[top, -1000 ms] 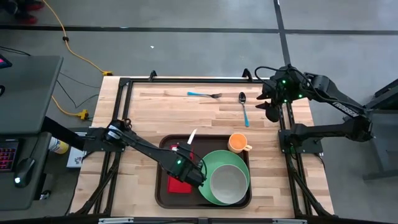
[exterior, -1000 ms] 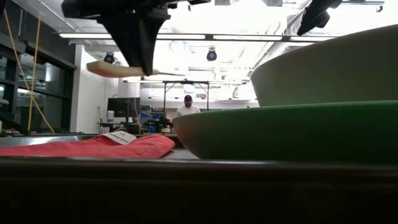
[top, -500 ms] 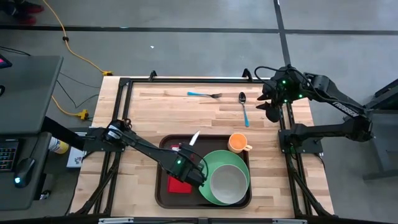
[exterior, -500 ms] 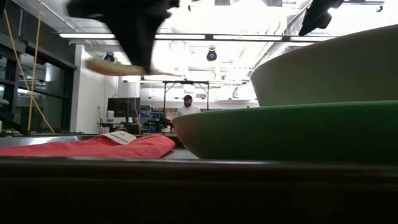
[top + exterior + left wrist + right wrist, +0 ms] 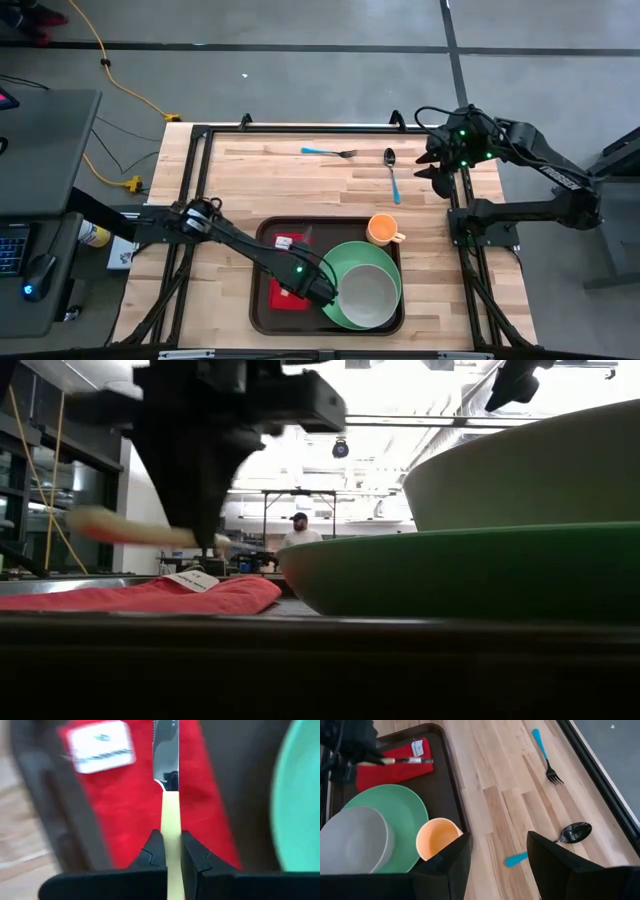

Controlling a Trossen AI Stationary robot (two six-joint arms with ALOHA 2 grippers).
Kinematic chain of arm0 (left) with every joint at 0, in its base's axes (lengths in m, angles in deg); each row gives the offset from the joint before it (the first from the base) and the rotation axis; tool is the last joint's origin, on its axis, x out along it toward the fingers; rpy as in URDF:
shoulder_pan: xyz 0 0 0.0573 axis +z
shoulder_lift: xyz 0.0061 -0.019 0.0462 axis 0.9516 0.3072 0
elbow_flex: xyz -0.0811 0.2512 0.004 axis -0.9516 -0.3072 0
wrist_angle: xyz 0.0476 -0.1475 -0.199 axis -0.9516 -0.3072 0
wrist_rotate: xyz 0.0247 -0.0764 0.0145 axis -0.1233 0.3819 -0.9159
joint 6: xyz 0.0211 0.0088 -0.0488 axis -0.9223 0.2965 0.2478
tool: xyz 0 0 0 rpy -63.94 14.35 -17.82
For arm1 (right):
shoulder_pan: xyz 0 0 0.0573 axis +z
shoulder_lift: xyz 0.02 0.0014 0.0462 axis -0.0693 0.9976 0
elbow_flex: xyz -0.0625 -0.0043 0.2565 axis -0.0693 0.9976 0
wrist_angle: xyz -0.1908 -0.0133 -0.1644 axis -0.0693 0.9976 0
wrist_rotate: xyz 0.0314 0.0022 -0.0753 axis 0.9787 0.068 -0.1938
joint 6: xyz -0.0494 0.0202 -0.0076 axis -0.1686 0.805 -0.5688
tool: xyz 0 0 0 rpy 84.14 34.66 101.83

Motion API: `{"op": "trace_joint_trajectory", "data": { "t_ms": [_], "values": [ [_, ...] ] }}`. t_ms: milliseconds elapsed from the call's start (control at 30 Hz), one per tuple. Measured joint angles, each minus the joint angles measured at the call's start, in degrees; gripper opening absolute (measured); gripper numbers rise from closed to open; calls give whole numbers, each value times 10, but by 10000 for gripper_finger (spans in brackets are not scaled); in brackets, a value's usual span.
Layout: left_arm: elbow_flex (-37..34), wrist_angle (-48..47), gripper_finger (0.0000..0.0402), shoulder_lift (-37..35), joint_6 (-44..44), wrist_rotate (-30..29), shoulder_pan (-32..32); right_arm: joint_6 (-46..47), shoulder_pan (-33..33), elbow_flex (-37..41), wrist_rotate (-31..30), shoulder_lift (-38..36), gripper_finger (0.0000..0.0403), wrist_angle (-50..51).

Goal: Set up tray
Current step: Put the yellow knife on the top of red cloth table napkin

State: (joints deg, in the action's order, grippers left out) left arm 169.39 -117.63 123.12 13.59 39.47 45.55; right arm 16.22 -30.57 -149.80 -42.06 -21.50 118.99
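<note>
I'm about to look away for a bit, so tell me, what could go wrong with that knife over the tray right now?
The left claw grips the knife only by its thin handle, so it may twist or slip on release. It hangs over the red napkin close to the green plate, so it could land crooked or knock the plate's rim. The fork and spoon still lie outside the tray, by the open right claw.

Both robot arms are dark, almost black, made of long thin tube parts with round joints. Small green lights glow on each arm. The left gripper has two flat black fingers. The right gripper has two wide black pointed fingers.
</note>
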Motion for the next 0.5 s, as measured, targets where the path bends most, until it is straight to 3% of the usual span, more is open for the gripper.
{"op": "trace_joint_trajectory", "data": {
  "t_ms": [167, 500],
  "values": [
    [0, 46, 42, 23, 0, 12, 3, -1, 0, 0, 3, -6, 169, 1],
    [0, 51, 42, 25, -1, 16, 3, -1, 0, 0, 10, -20, 169, 13]
  ]
}}
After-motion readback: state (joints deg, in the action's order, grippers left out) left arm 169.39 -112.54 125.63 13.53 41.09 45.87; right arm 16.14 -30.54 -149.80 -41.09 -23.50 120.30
